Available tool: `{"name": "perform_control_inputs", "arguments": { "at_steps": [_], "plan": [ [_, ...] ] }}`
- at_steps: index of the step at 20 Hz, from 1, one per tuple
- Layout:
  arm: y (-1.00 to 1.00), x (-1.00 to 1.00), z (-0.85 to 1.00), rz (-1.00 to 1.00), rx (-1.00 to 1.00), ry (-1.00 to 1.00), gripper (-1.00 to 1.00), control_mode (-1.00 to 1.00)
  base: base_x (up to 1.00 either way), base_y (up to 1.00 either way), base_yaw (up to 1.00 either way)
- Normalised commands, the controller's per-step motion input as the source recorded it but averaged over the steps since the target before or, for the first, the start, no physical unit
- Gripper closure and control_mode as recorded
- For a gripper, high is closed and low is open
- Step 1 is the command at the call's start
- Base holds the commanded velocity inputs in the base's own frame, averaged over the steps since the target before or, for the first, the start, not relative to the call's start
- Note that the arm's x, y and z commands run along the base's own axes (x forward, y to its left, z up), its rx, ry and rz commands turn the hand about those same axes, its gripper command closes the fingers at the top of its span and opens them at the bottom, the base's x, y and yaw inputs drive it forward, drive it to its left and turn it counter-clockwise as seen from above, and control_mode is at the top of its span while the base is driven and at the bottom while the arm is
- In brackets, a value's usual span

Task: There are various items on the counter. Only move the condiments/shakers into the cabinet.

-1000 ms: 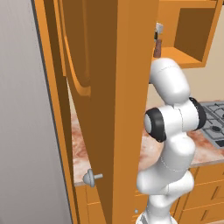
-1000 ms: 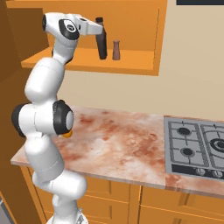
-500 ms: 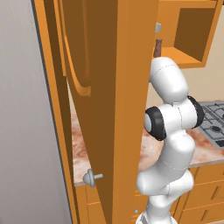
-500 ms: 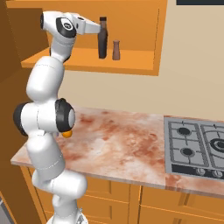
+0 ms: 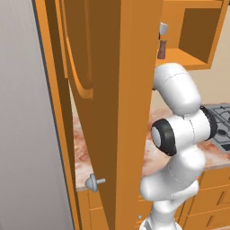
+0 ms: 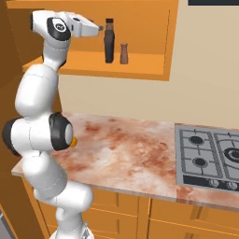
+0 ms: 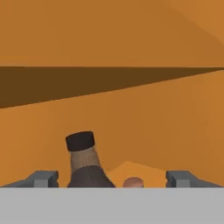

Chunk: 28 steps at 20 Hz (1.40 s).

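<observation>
The dark brown bottle is being left standing upright on the cabinet shelf, well inside its front edge, with the small brown shaker set just beside it on the side nearer the hob; both are apart from each other and look stable there. The gripper is being held level at bottle-neck height, its fingers spread wide to either side of the bottle and touching nothing, so the bottle is judged to be released. In the hand view the bottle's dark cap is being seen between the fingertips. The counter below is being shown with only an orange-yellow item in view, partly behind the arm, so both condiments are judged to be stowed.
</observation>
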Motion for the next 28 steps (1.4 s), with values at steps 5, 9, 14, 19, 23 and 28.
{"name": "perform_control_inputs", "arguments": {
  "at_steps": [5,9,14,19,23,28],
  "plan": [
    [0.01,-1.00,-0.24,0.12,-0.07,-0.16,-1.00,-1.00,0.00,0.00,0.00],
    [0.00,-1.00,-0.19,0.16,-0.02,-0.12,-1.00,-1.00,0.00,0.00,0.00],
    [0.00,-1.00,-0.04,0.19,0.00,-0.02,-1.00,-1.00,0.00,0.00,0.00],
    [0.02,-1.00,-0.18,0.32,0.00,0.08,-1.00,-1.00,0.00,0.00,0.00],
    [0.04,-0.94,-0.02,0.47,0.00,0.05,-1.00,-1.00,0.00,0.00,0.00],
    [0.21,-0.70,-0.11,0.58,0.00,0.26,-1.00,-1.00,0.00,0.00,0.00]
  ]
}}
